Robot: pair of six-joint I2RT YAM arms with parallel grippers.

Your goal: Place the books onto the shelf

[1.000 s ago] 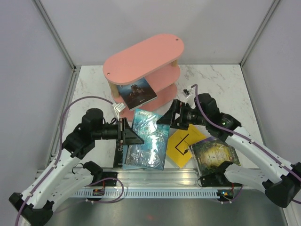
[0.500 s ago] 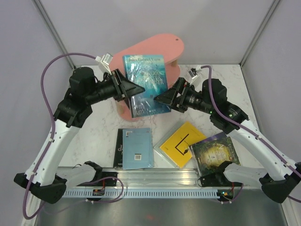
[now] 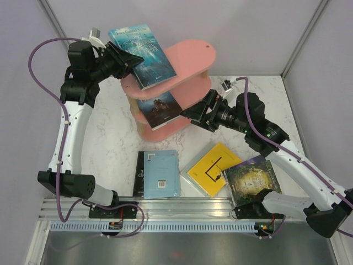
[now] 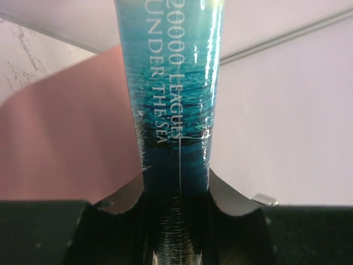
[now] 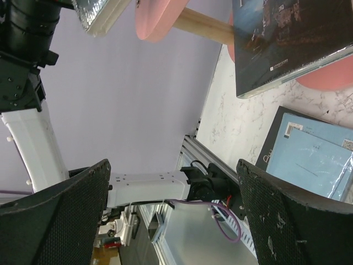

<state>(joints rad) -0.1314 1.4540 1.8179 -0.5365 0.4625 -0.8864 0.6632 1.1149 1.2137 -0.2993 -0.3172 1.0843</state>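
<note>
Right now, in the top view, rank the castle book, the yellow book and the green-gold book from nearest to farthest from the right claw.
1. Castle book, on the shelf, just left of the right claw.
2. Yellow book, lying flat, toward the front.
3. Green-gold book, farther front and right.

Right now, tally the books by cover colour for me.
teal book: 1
dark castle book: 1
black book: 1
pale blue book: 1
yellow book: 1
green-gold book: 1
Total: 6
</note>
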